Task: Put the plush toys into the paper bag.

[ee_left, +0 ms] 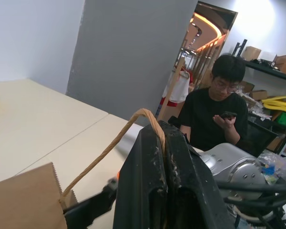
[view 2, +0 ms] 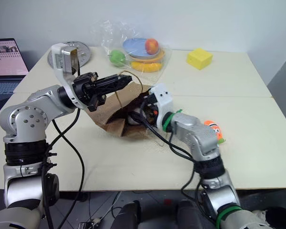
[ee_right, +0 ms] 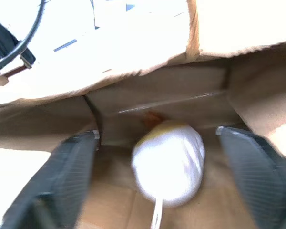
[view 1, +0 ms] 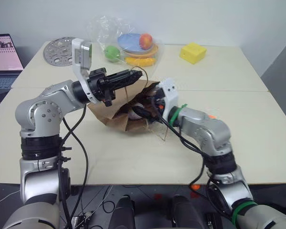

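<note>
Between the spread fingers of the right hand (ee_right: 167,176), inside the paper bag (view 1: 115,114), the white plush toy (ee_right: 168,162) lies released. The left hand (view 1: 133,75), clamped on the handle (ee_left: 112,143), should hold steady; the orange plush toy (view 2: 213,130) waits behind the right hand.

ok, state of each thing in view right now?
paper bag: lying on its side on the table, mouth held open by its handle
handle: pinched in the left gripper, shut
right gripper: open, at the bag mouth
white toy: inside the bag, between the right fingers, untouched
orange toy: on the table, outside the bag
plastic bag: on the table, fruit inside
</note>
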`<state>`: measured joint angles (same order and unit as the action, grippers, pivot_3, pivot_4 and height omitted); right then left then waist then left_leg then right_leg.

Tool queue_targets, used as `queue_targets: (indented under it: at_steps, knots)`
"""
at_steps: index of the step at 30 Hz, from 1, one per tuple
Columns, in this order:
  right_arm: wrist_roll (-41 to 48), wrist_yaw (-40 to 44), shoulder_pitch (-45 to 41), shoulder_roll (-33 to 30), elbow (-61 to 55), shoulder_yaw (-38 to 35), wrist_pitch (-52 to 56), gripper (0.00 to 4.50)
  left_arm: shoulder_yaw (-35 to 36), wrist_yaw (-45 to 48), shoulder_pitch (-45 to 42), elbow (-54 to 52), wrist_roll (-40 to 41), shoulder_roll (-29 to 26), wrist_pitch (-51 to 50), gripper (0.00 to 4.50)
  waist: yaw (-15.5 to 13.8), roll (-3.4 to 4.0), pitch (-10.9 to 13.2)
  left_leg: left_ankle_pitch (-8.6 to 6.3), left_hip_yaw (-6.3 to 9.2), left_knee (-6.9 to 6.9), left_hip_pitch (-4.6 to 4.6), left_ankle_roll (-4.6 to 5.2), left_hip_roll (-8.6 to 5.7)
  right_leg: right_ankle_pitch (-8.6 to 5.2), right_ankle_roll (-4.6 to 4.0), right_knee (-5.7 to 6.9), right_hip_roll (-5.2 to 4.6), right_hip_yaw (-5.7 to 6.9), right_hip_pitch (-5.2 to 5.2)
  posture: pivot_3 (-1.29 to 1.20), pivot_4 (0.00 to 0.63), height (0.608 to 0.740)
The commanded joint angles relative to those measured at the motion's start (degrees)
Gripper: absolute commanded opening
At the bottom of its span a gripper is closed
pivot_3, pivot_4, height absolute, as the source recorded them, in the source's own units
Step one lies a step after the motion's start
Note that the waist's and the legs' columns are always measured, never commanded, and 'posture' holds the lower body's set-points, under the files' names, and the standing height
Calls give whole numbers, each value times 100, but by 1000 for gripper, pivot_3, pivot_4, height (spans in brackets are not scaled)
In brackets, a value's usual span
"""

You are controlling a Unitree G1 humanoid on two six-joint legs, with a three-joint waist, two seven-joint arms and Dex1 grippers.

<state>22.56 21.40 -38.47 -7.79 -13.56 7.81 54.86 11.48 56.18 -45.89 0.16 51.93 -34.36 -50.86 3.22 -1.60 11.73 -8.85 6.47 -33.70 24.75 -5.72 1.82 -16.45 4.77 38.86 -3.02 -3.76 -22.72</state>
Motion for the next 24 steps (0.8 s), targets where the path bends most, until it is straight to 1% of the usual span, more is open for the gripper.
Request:
queue_targets:
  at_steps: [1,2,4,6,8,10,11,13,16,19,24]
  knots:
    - [204,75,296,-489,-1199,-340,193,4463,61,116,-70,-45,-16,-92,127,0,1,0,0,0,0,0,0,0,0,0,0,0,0,-1,-1,0,150,740]
    - [266,65,445,-646,-1472,-463,237,4463,69,124,-50,-46,-28,-94,135,0,2,0,0,0,0,0,0,0,0,0,0,0,0,-1,-1,0,150,740]
    - [445,-78,800,-917,-2010,-970,558,4463,84,144,-24,-51,-43,-108,145,0,1,0,0,0,-1,0,1,0,0,-1,1,-1,0,-1,-1,0,150,740]
    - [339,-121,1217,-1415,-2452,-1308,626,4463,106,160,-15,-48,-32,-131,132,0,-19,0,0,0,-1,0,2,0,0,-1,1,-3,-1,-1,0,0,150,740]
    - [143,-248,1720,-1803,-2716,-1587,627,4463,112,191,10,-52,-36,-171,129,0,-21,-1,-1,0,-2,0,3,0,-1,-1,1,-9,-1,-1,1,0,150,740]
    - [-296,-420,2452,-2272,-2801,-1662,468,4463,105,208,15,-40,-37,-180,132,0,-38,-2,-1,0,-4,0,2,0,0,-2,2,-13,-1,-3,3,0,150,740]
    - [-457,-512,2688,-2399,-2807,-1664,386,4463,101,210,13,-34,-41,-178,135,0,-42,-3,-1,0,-4,0,3,0,-1,-4,4,-17,-1,-3,4,0,150,740]
    - [-560,-786,2997,-2229,-2810,-1794,380,4463,90,222,11,-18,-52,-179,143,0,-34,-3,-1,0,-7,0,3,1,0,-7,5,-21,-1,-6,4,0,150,740]
    - [-730,-970,3239,-1993,-2650,-1680,189,4463,37,250,-5,22,-101,-164,176,0,36,-2,-1,0,-21,-5,-1,1,0,-15,19,-19,-1,-22,2,0,150,740]
    - [-875,-1102,3326,-1795,-2366,-1561,29,4463,-5,274,-44,54,-169,-133,229,0,25,-2,-1,1,-21,-14,-1,2,0,-16,20,-17,0,-23,5,0,150,740]
    - [-1073,-1033,3332,-1755,-2075,-1373,-414,4463,-5,267,-87,81,-162,-107,202,0,-3,-3,-1,1,-21,-16,0,1,-1,-16,20,-21,-1,-23,8,0,150,740]
